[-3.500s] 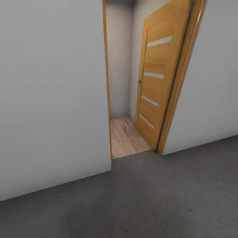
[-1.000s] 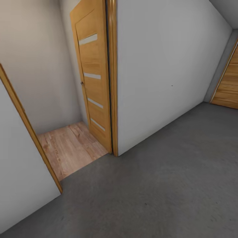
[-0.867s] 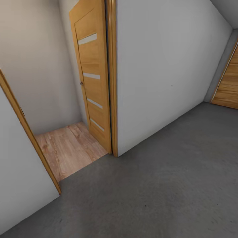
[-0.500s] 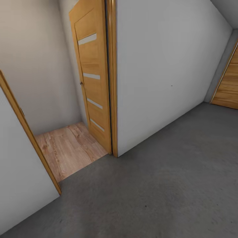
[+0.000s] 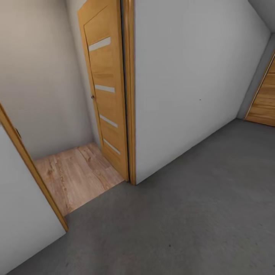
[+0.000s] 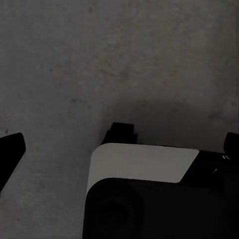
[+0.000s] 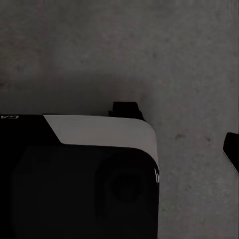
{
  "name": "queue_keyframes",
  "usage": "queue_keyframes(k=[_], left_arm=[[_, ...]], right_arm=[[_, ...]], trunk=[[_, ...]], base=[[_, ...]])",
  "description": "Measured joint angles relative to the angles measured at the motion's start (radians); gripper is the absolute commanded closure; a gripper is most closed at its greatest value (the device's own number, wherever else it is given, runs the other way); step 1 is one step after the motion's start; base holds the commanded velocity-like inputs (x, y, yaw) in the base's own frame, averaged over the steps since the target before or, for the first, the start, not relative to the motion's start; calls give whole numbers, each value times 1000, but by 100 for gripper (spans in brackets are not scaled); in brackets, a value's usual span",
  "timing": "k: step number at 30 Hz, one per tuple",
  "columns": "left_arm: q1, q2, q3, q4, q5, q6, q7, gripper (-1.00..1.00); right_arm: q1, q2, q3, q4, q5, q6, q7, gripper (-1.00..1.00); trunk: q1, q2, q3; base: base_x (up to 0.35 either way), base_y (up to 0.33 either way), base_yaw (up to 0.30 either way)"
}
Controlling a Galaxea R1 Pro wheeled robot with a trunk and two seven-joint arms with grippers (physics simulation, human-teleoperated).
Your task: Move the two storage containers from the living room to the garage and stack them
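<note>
I stand on the floor (image 5: 191,214) of the garage, dark grey mottled concrete that spreads out from the oak door (image 5: 107,88). That door, with four frosted strips, hangs open at the doorway, its edge against the oak frame (image 5: 129,91). Beyond the door a patch of light wood planks (image 5: 72,175) runs back to a pale wall. To the right of the door a plain pale grey wall (image 5: 191,76) reaches a far corner, where part of a second oak panel (image 5: 265,103) shows.

My left wrist camera looks down at the same concrete (image 6: 124,59), with the white-and-black body of my base (image 6: 144,189) below it. A dark finger (image 6: 10,154) pokes in at one edge; I cannot tell how wide my left tool stands.

My right wrist camera also faces concrete (image 7: 149,50) above my base (image 7: 79,174). A dark finger (image 7: 231,147) shows at the edge, and I cannot tell that tool's opening either.

No storage container is in sight from here.
</note>
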Motion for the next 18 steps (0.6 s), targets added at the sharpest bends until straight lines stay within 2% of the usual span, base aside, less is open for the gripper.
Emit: queue_keyframes(k=[10,18], left_arm=[[0,0,0,0,0,0,0,-100],[0,0,0,0,0,-1,0,-100]], right_arm=[[0,0,0,0,-1,0,0,-100],[0,0,0,0,-2,0,0,-100]], trunk=[[0,0,0],[0,0,-2]], base=[[321,0,1],[322,0,74]])
